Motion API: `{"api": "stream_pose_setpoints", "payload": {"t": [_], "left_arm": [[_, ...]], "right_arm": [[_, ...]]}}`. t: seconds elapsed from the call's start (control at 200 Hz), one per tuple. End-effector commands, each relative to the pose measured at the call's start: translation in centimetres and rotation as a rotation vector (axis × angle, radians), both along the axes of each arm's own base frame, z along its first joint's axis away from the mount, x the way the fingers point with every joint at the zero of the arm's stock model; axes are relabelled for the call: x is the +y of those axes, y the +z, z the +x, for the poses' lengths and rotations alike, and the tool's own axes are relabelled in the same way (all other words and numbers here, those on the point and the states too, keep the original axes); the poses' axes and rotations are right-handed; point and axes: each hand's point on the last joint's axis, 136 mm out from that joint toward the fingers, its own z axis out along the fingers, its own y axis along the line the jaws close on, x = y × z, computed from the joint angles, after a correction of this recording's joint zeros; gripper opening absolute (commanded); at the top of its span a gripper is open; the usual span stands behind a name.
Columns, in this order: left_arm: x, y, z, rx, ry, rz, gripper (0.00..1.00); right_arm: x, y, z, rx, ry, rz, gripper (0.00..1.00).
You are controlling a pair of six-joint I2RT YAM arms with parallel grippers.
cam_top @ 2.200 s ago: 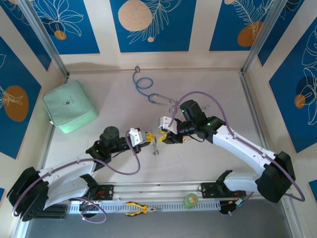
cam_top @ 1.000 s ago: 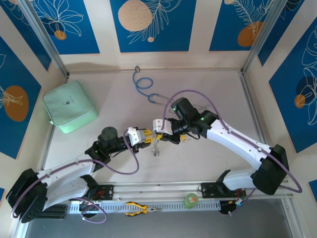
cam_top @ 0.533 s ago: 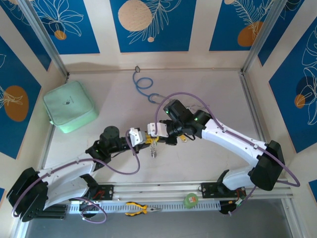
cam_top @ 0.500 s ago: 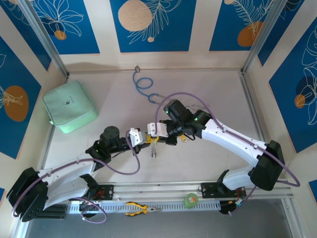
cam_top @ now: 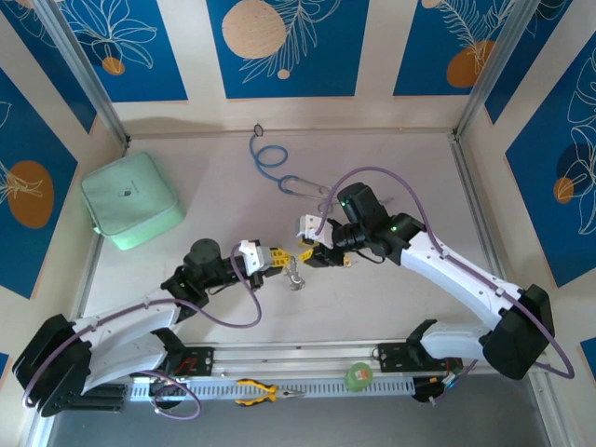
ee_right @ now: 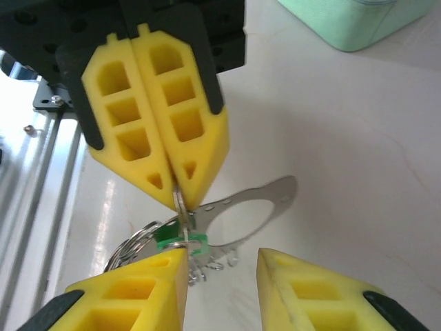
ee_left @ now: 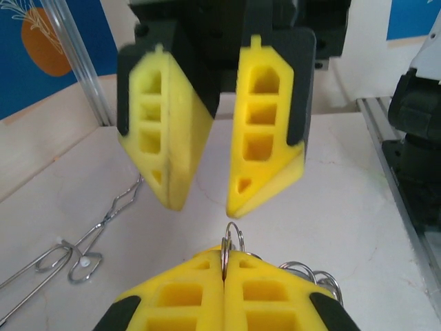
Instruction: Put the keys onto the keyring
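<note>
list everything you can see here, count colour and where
soft square fabric pouch: 1, mint green, far left of the table
blue-tubed stethoscope: 1, blue tube with silver metal parts, back centre of the table
silvery metal keyring: 1, silver, mid-table between the grippers, pinched by the left gripper
green-headed small key: 1, green and metal, among the rings next to the pinch
round green disc: 1, green, on the near rail, right of centre
yellow-handled pliers: 1, yellow and dark, on the near rail, centre
pale table: 1, off-white, under everything
left gripper: 1, yellow fingers, shut on the keyring
right gripper: 1, yellow fingers, open, facing the left gripper
</note>
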Motion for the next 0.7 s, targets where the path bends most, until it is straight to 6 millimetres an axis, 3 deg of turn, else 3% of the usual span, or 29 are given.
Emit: {"api": "stream_pose_setpoints", "payload": {"t": [0.0,0.135,0.35,0.6,0.695], "left_arm": [[-0.1,2.0,-0.7,-0.044,-0.036,-0.078,0.0],[-0.1,2.0,-0.7,-0.046,-0.035,-0.08,0.0],[0.0,2.1,-0.7,-0.049,-0.034,-0.083,0.0],[-0.3,4.3,-1.2,-0.052,-0.075,-0.158,0.0],[-0.5,4.5,-1.2,-0.052,-0.085,-0.161,0.0]], "right_arm": [[0.5,0.1,-1.3,0.081,0.039,0.044,0.32],[0.5,0.3,-1.5,0.093,0.048,0.054,0.27],[0.2,0.3,-1.4,0.11,0.037,0.051,0.0],[0.6,-1.8,-0.9,0.215,0.024,0.012,0.0],[1.1,-1.6,-0.5,0.235,0.014,0.03,0.01]]}}
